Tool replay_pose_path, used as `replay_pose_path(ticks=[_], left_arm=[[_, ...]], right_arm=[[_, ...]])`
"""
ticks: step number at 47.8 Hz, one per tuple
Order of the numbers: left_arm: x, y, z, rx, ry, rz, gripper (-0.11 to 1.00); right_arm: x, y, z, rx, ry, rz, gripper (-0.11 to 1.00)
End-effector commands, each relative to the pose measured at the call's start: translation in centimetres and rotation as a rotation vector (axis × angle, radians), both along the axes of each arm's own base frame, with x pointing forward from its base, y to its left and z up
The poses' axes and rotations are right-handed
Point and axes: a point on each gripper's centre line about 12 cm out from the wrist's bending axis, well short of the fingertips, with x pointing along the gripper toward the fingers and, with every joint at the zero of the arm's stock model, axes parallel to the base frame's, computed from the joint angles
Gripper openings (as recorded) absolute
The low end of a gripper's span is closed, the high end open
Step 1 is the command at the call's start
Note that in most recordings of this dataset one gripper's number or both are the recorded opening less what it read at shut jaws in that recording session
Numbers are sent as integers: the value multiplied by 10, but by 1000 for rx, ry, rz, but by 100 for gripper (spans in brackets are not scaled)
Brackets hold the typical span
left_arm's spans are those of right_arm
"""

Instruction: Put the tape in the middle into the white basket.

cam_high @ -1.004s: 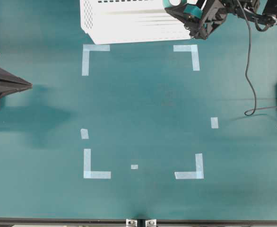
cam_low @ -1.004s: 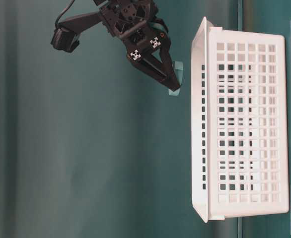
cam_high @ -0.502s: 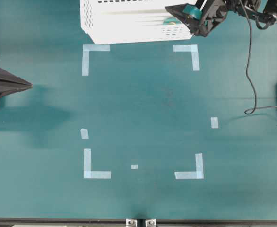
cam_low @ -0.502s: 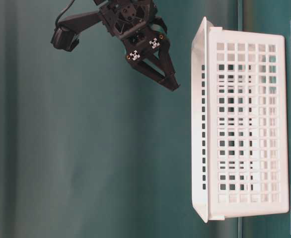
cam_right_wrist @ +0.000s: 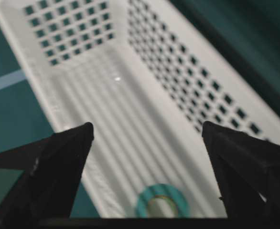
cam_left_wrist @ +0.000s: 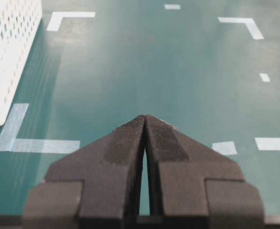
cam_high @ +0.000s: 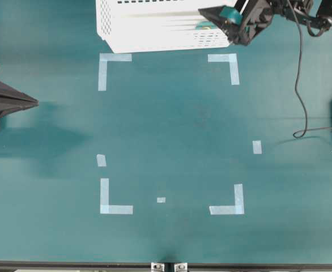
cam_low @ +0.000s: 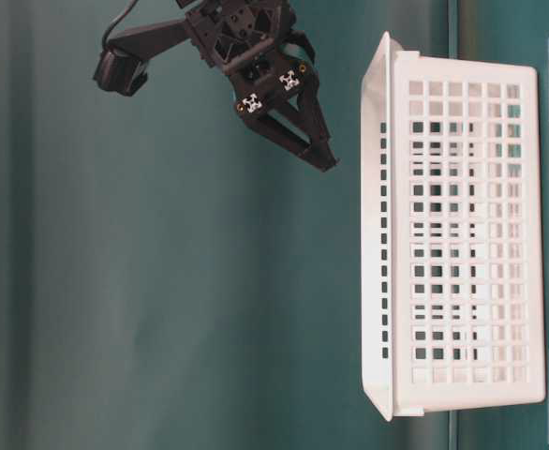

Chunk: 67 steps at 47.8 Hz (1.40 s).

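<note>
The counter (cam_high: pixel 171 130) is carrying the white basket (cam_high: pixel 154 25) at its far edge, and the tape (cam_right_wrist: pixel 161 204) is lying flat on the basket floor at the end nearest the right hand (cam_right_wrist: pixel 147 143). That hand is hanging directly above the basket with its jaws spread wide and holding nothing. The left hand (cam_left_wrist: pixel 145 125) is parked at the left edge of the counter with its jaws pressed together, well apart from the basket.

Risks from this position, in my judgement:
- The right hand is sitting close over the basket rim. A retreat that dips or swings sideways is likely to clip the rim and shove the light basket along the counter.
- The tape is resting near the end wall. A knock on the basket could roll the tape around inside, though the tall walls should be keeping it contained.
- Lowering the spread jaws again could catch the tape and drag it out.

Compared with the earlier frames: a second ago the tape was pinched in the right hand above the basket; the jaws have since spread, and the tape has dropped into the basket. The basket and the left hand are staying where they were.
</note>
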Motion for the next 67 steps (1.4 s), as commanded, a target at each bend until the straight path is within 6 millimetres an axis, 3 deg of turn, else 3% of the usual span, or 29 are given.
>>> replay_pose_path(ticks=[1,17,39,56,67], left_arm=[[1,0,5,0,-11,3,-11],[1,0,5,0,-11,3,-11],[1,0,5,0,-12,3,-11],[1,0,5,0,-12,3,-11],[1,0,5,0,-11,3,-11]], right_arm=[[4,13,17,-19,-49,38,97],[11,65,33,-32,-95,182,97],[-6,138,37,-44,-197,391,97],[-38,161,25,-37,-223,465,97],[-56,163,31,-43,-280,474,97]])
